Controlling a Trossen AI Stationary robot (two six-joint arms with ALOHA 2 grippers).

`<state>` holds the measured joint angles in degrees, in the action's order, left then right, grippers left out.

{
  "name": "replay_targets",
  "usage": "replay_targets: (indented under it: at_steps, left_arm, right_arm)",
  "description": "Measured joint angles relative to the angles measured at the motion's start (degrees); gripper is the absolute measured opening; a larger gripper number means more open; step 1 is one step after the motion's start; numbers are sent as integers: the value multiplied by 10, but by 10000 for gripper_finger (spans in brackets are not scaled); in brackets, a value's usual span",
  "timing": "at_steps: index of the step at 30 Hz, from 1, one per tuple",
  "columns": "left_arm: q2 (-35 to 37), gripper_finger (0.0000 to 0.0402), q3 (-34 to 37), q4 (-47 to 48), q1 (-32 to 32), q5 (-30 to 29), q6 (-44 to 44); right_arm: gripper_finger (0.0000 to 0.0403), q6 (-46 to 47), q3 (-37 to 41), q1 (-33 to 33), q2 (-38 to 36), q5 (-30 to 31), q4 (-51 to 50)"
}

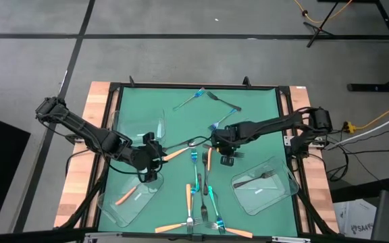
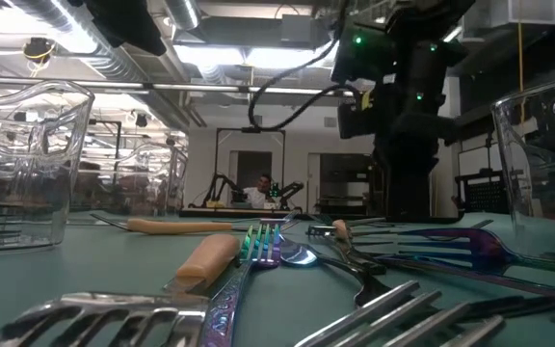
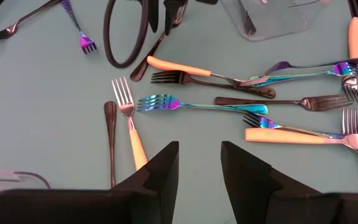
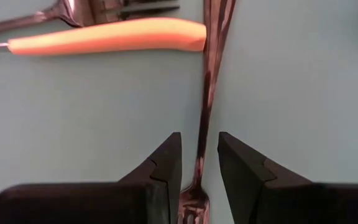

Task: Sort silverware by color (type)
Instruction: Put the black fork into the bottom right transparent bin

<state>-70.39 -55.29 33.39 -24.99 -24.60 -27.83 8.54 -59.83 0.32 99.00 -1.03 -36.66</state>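
A: What step is being worked on?

B: The right gripper (image 4: 196, 168) is hanging low over the middle of the green surface (image 1: 262, 121), its jaws parted a little and straddling the slim neck of a dark fork (image 4: 209, 93). They are not yet pressing on it, as far as I can judge. An orange fork (image 4: 107, 35) is lying just beside that one.

A: And the other arm?

B: The left gripper (image 3: 199, 165) is waiting near the left edge, jaws open and holding nothing. More forks are lying scattered toward the near edge. One dark fork (image 1: 255, 178) is already lying in the tray (image 1: 286, 192) by the right edge, and an orange one (image 1: 125, 196) in the tray (image 1: 110, 209) at the near left corner.

A: What is the next move calling for?

B: Probably closing on the dark handle, lifting it, and carrying it to the right tray.

A: Anything hard to make out?

B: The tines are being cut off behind the jaws, and the overlapping forks are blurring together.
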Motion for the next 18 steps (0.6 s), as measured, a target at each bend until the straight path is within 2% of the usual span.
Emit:
replay_targets:
  at_steps: [18]
  left_arm:
    - [0,114,0,0,0,0,0]
  right_arm:
    - [96,0,-2,0,49,0,3]
